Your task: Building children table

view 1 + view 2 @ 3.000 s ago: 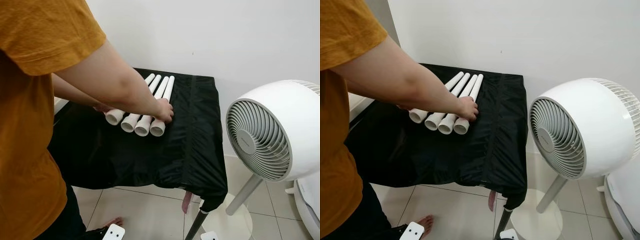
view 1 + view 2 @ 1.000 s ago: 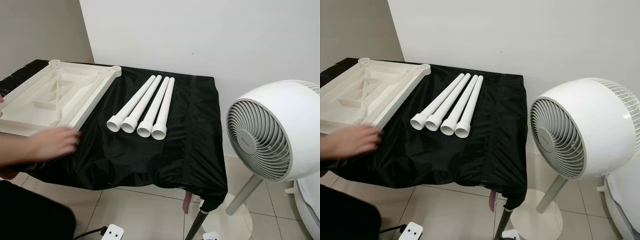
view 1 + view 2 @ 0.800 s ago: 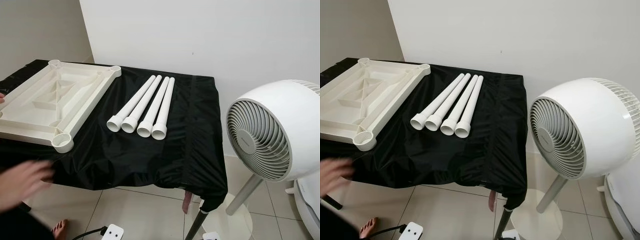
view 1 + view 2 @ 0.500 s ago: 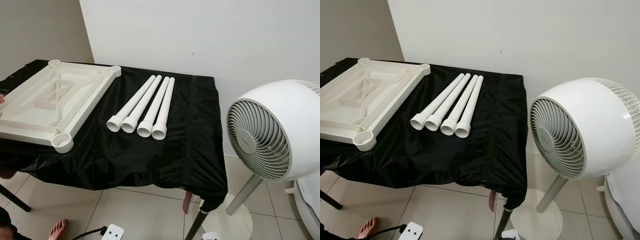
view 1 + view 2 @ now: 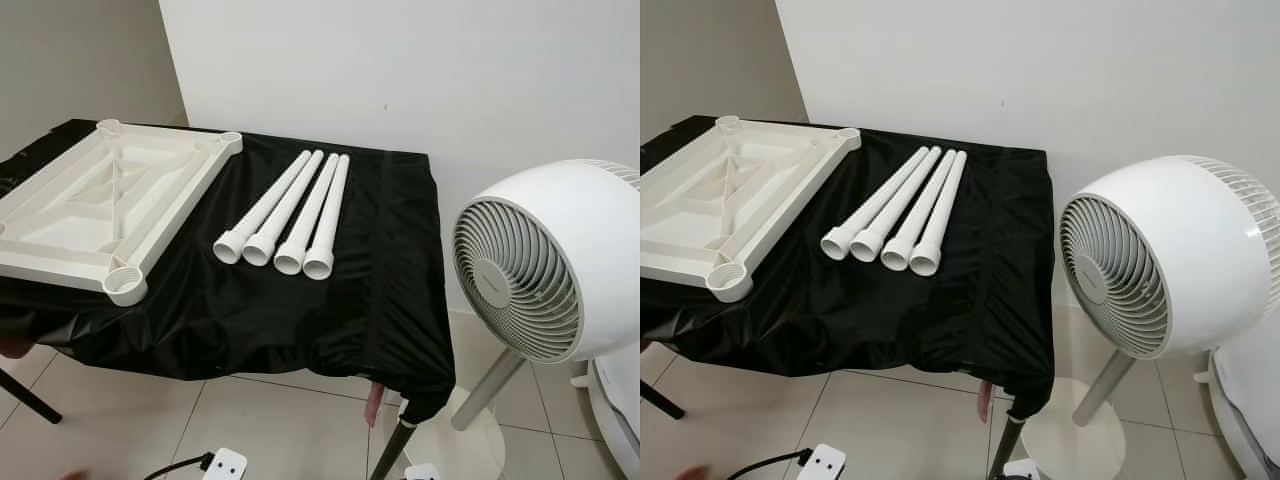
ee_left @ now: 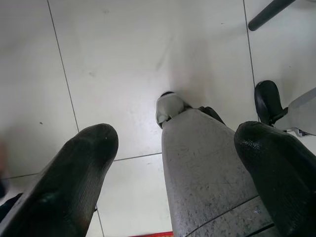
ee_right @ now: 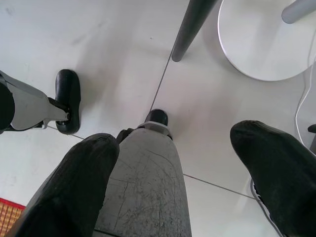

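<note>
A white plastic child's tabletop (image 5: 110, 200) lies upside down on the left of a table draped in black cloth (image 5: 300, 310), with round leg sockets at its corners (image 5: 124, 287). To its right, several white tube legs (image 5: 290, 215) lie side by side, wide ends toward me. Both arms hang idle by my legs. My left gripper (image 6: 177, 143) is open over the floor tiles, and so is my right gripper (image 7: 175, 143). Nothing is between the fingers of either.
A big white pedestal fan (image 5: 545, 265) stands right of the table, its round base (image 7: 261, 39) on the tiles. A white part of my own arm shows in front. A black table leg (image 5: 28, 395) slants at the lower left. The wall is close behind.
The person who was lining up the tube legs and setting down the tabletop has drawn back mostly out of view. Their hand has left the lower left, but a foot still shows there. The parts lie still.
</note>
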